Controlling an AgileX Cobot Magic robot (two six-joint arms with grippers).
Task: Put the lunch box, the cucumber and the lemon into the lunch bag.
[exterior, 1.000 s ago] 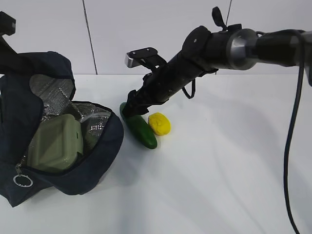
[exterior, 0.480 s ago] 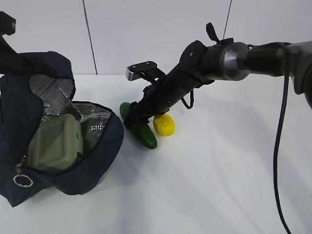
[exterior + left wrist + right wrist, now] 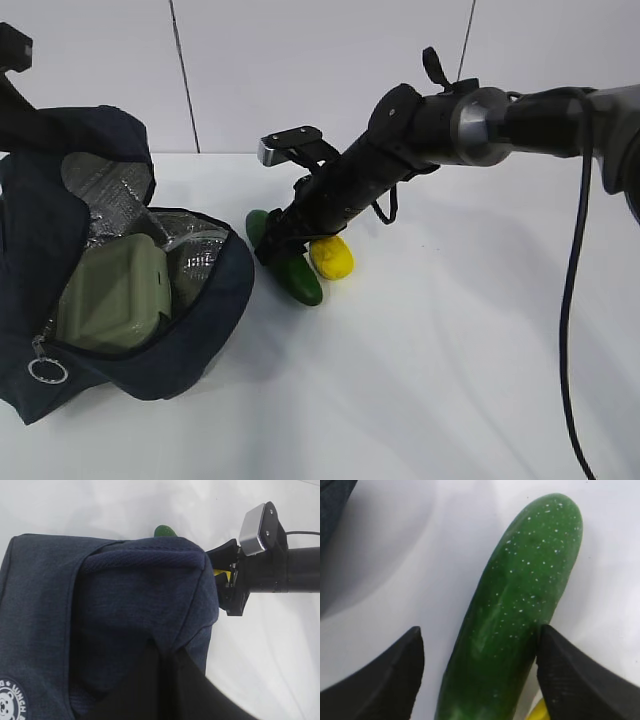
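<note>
The navy lunch bag [image 3: 190, 330] lies open at the left, its foil lining showing and the sage-lidded lunch box [image 3: 112, 295] inside it. My left gripper [image 3: 167, 660] is shut on the lunch bag's [image 3: 100, 605] fabric and holds the flap up. To the bag's right, the dark green cucumber [image 3: 297, 280] lies on the table beside the yellow lemon [image 3: 333, 258]. My right gripper [image 3: 275, 243] is open and straddles the cucumber [image 3: 520, 590]. Its right finger [image 3: 575, 680] touches the cucumber's side, while the left finger [image 3: 390, 680] stands apart. A sliver of lemon [image 3: 542, 712] shows by the right finger.
The white table [image 3: 450, 380] stretches to the right and front of the items. A metal ring pull [image 3: 46, 371] hangs at the bag's front corner. The right arm [image 3: 450, 110] reaches in from the upper right, above the lemon.
The right gripper has come down over the cucumber. The bag, lunch box and left gripper have stayed put.
</note>
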